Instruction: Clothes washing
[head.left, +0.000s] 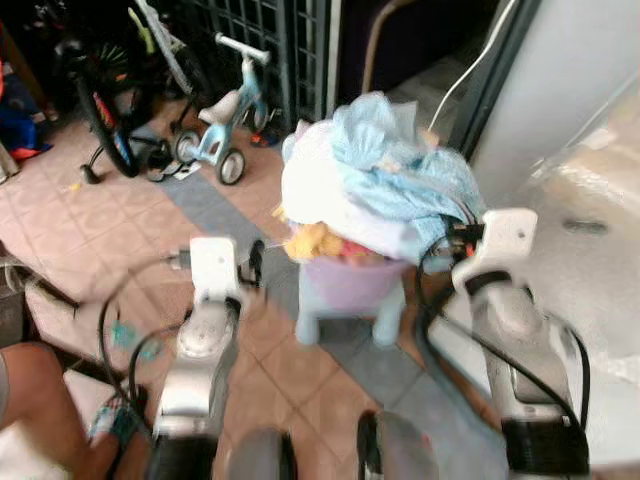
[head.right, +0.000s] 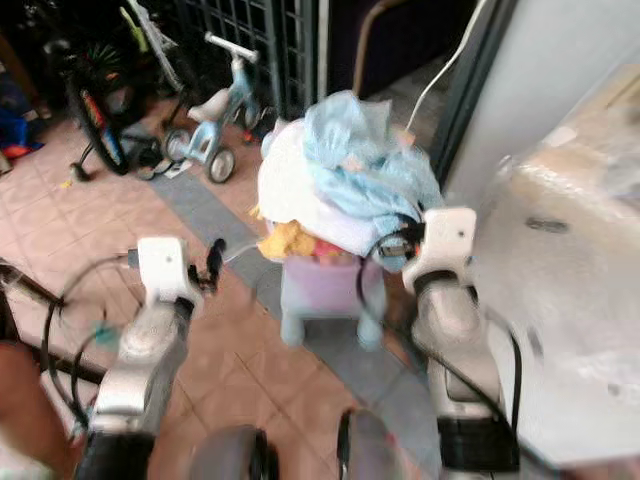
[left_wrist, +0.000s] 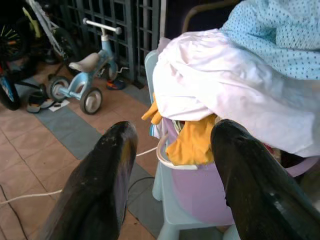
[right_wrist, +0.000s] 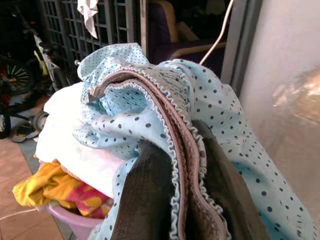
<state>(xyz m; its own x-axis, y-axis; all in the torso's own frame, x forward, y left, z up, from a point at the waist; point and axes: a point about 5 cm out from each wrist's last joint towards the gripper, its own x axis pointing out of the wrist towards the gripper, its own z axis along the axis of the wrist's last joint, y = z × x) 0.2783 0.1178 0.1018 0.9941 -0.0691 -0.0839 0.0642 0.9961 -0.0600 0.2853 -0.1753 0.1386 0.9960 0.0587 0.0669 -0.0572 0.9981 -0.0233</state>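
Laundry pile (head.left: 370, 185): heaping over a lilac basket (head.left: 355, 285), which is sitting on a pale blue stool (head.left: 345, 320) on the tiled floor (head.left: 120, 230), likely raised for easy reach. Blue dotted garment (right_wrist: 220, 120) is lying topmost, its frilled hem running lengthwise between the right gripper (right_wrist: 175, 200) fingers, which are pinching it closed, apparently for lifting. Left gripper (left_wrist: 172, 165) is hovering spread wide just beside the basket's yellow cloth (left_wrist: 192, 142). A tricycle (head.left: 225, 125) is standing well apart.

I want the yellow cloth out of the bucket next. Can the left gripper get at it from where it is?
Probably yes. The left gripper is open, with the yellow cloth hanging over the purple bucket rim between its fingers' line of sight; the white cloth only drapes above it.
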